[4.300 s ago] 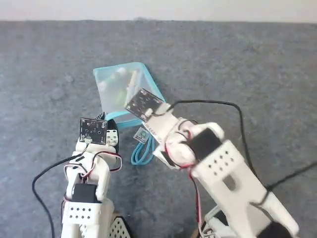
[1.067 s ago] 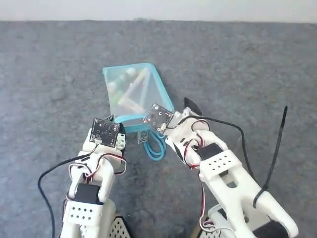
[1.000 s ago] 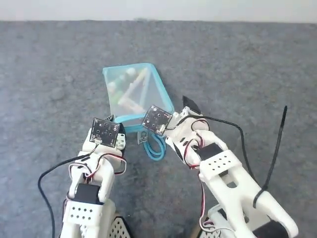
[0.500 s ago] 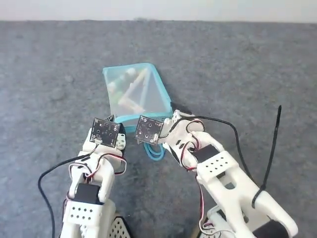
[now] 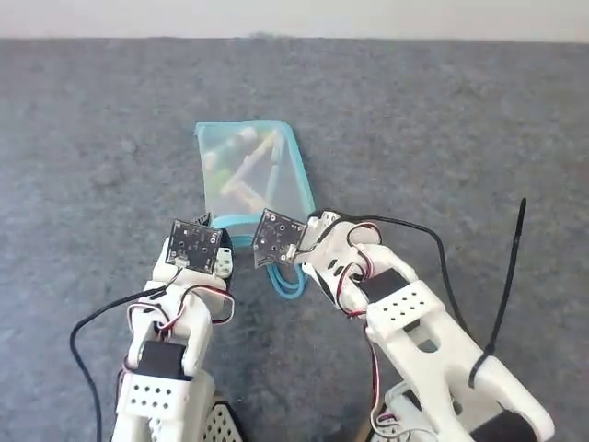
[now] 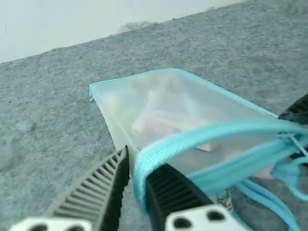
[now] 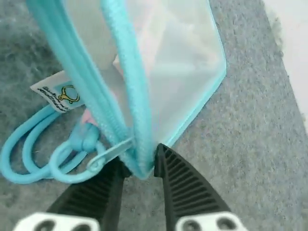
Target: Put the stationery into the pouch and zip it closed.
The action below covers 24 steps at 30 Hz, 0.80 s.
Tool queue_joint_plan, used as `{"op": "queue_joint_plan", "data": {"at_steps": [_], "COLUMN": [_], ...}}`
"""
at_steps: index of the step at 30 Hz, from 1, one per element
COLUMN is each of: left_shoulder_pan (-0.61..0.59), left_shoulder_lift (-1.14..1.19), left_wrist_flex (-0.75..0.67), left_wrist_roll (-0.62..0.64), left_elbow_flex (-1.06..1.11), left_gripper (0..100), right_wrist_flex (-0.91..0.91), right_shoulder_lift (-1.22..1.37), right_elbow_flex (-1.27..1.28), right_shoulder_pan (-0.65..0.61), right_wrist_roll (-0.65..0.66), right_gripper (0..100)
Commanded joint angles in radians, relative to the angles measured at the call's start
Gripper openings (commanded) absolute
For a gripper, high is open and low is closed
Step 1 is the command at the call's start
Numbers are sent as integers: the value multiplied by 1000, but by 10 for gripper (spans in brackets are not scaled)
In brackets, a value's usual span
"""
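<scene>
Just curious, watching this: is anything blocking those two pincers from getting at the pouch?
Nothing visible does. The left pincer and the right pincer each clamp the zipper edge of the pouch. The blue cord loop lies beside the right pincer, not in its way.

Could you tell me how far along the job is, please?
Done: the stationery lies inside the pouch. In hand: the left gripper and right gripper each pinch an end of the zip edge. Remaining: the zip pull sits by the right gripper, and the mouth looks open.
</scene>
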Motion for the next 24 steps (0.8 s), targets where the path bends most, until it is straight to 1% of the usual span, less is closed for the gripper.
{"op": "queue_joint_plan", "data": {"at_steps": [1, 3, 6, 9, 12, 15, 19, 24], "left_shoulder_pan": [18, 18, 15, 11, 12, 12, 17, 12], "left_shoulder_lift": [-12, -14, -14, -14, -14, -14, -14, -25], "left_wrist_flex": [0, 0, 31, 130, 245, 345, 456, 494], "left_wrist_roll": [-8, -6, -5, -3, -2, -2, 0, 0], "left_elbow_flex": [-13, -22, -77, -163, -242, -326, -452, -486], "left_gripper": [13, 13, 28, 95, 136, 137, 137, 137], "right_wrist_flex": [27, 110, 266, 374, 426, 487, 641, 820], "right_shoulder_lift": [-48, -48, -48, -47, -47, -48, -38, -35], "right_elbow_flex": [-23, -71, -172, -253, -295, -370, -555, -749], "right_shoulder_pan": [-7, -5, -5, -4, -2, 36, 97, 85], "right_wrist_roll": [-28, -51, -144, -210, -261, -325, -419, -483], "right_gripper": [6, 6, 6, 6, 6, 6, 6, 6]}}
